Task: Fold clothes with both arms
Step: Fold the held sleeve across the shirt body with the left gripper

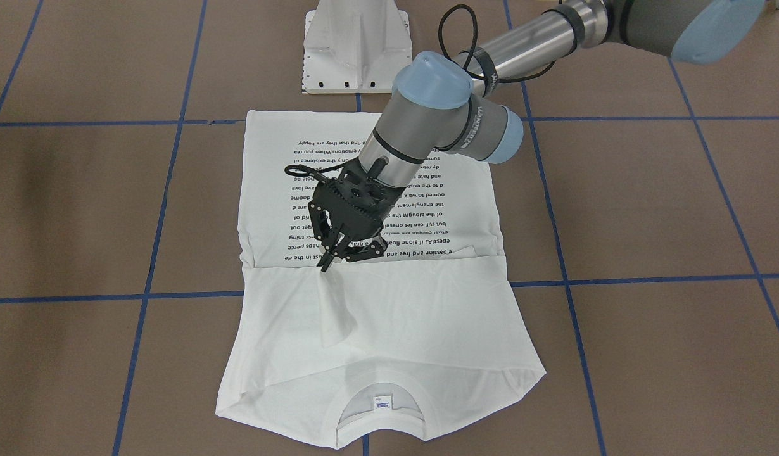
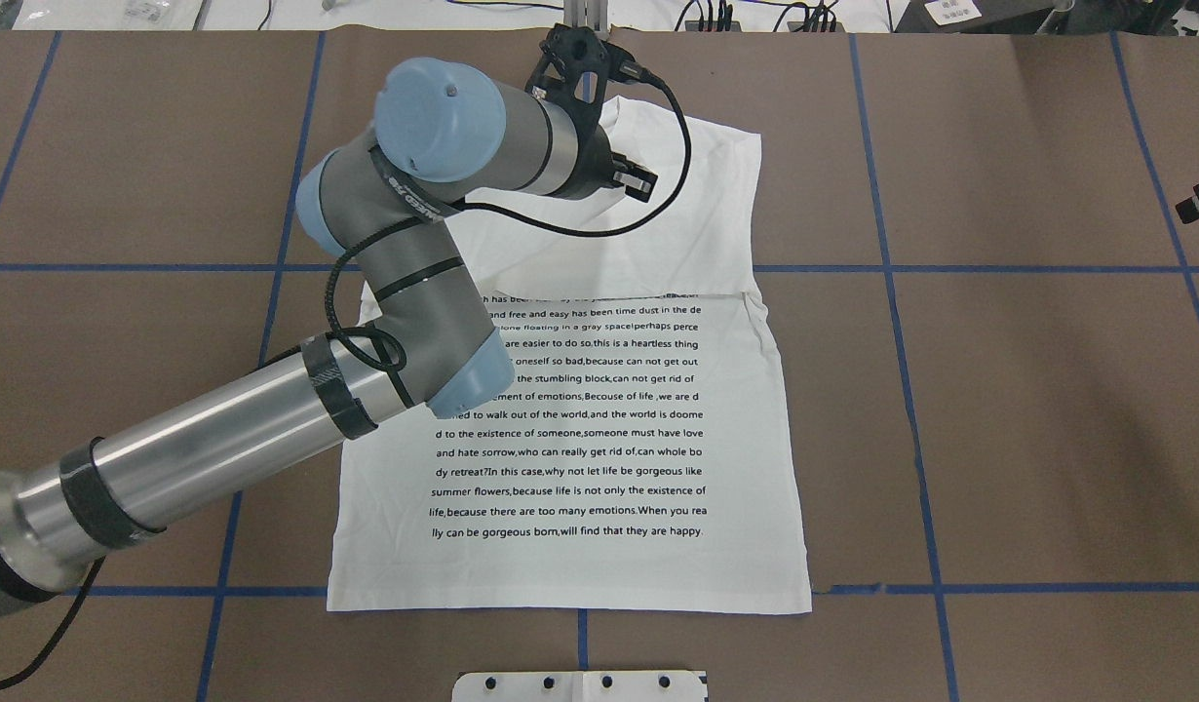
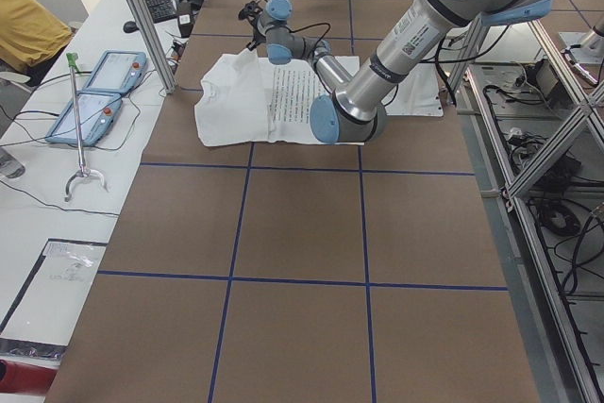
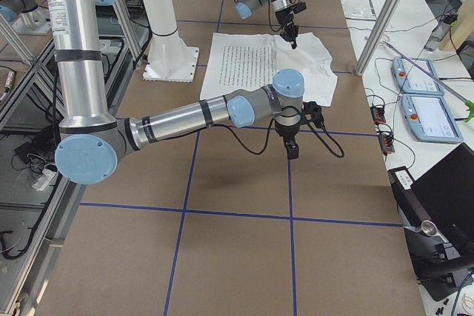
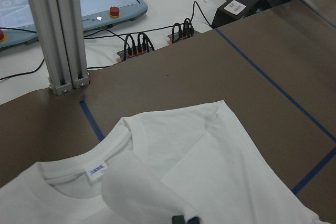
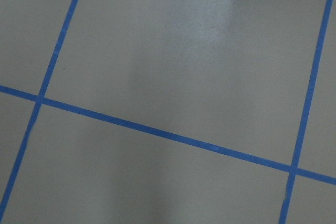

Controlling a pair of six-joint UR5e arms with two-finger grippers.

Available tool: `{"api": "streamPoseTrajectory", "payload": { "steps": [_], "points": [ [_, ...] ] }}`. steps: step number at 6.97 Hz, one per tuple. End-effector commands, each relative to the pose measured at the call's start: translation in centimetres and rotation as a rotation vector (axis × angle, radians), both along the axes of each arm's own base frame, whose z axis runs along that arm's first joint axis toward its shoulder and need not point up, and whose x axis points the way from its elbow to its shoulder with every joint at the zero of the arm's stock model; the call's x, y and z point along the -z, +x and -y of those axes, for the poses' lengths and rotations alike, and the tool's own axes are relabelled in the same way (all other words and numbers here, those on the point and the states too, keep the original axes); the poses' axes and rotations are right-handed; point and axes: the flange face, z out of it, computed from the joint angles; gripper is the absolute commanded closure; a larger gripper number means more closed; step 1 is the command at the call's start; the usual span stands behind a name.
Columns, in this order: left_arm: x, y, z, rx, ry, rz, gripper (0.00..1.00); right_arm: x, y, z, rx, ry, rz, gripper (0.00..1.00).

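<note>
The shirt [image 1: 396, 316] lies flat on the bench [image 1: 649, 209], sleeves seemingly folded across the chest — the body fold is not yet done. The left claw [image 1: 328, 265] pinches a raised tuck of white cloth mid-shirt. The right claw [image 4: 292, 149] hangs well apart — open or closed, I cannot tell.

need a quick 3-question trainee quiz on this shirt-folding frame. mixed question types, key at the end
1. True or false: the right gripper hangs over bare table, apart from the T-shirt.
2. Which end of the T-shirt lies nearest the white pedestal base? A) neck B) hem C) a cuff
3. Fill in: the left gripper pinches a raised fold in the T-shirt's ___ area (printed or plain).
Key: 1 true. 2 B, the hem. 3 plain.
</note>
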Motion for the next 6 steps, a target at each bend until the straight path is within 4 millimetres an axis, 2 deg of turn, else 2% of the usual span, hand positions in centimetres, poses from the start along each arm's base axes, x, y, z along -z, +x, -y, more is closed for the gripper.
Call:
{"api": "streamPoseTrajectory", "payload": {
  "steps": [1,2,4,5,6],
  "points": [
    [-1.3,5.1,-3.0,-0.045,0.020,-0.017,1.00,0.1,0.0,0.1,0.000,0.001,0.001,0.00],
    [-1.9,7.1,-4.8,-0.051,0.025,-0.010,1.00,0.0,0.0,0.1,0.000,-0.001,0.000,0.00],
    [-1.5,9.2,-7.6,-0.082,0.025,-0.016,1.00,0.0,0.0,0.1,0.000,-0.001,0.000,0.00],
    [-1.4,9.4,-7.7,-0.081,0.002,-0.023,0.31,0.1,0.0,0.1,0.000,0.001,0.001,0.00],
    [-1.4,9.3,-7.8,-0.069,-0.070,-0.057,0.00,0.0,0.0,0.1,0.000,-0.001,0.000,0.00]
  ]
}}
